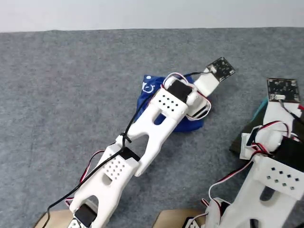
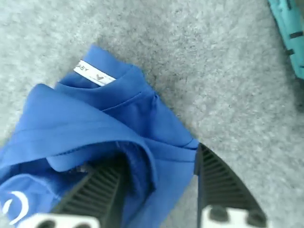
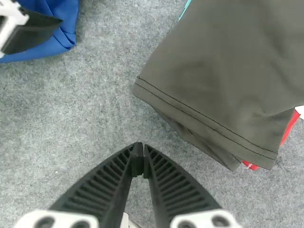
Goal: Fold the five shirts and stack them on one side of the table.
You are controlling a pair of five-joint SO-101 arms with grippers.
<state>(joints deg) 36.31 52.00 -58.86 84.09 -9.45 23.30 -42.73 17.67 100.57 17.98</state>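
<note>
A crumpled blue shirt (image 2: 95, 118) lies mid-table, its collar label facing up, and is also seen from above (image 1: 149, 90). My left gripper (image 2: 159, 190) is open and low over it, one finger on the cloth and the other at the shirt's edge, with a fold of fabric between them. My right gripper (image 3: 138, 160) is shut and empty above bare carpet. Just beyond it sits a pile topped by a dark olive shirt (image 3: 228, 71), with a red shirt (image 3: 293, 128) and a teal shirt (image 3: 185, 9) peeking out from under it.
Grey carpet (image 1: 71, 95) covers the table. The shirt pile (image 1: 247, 130) sits at the right edge beneath the right arm. A teal edge (image 2: 289, 33) shows near the blue shirt. The left arm (image 1: 156, 118) crosses the table's middle.
</note>
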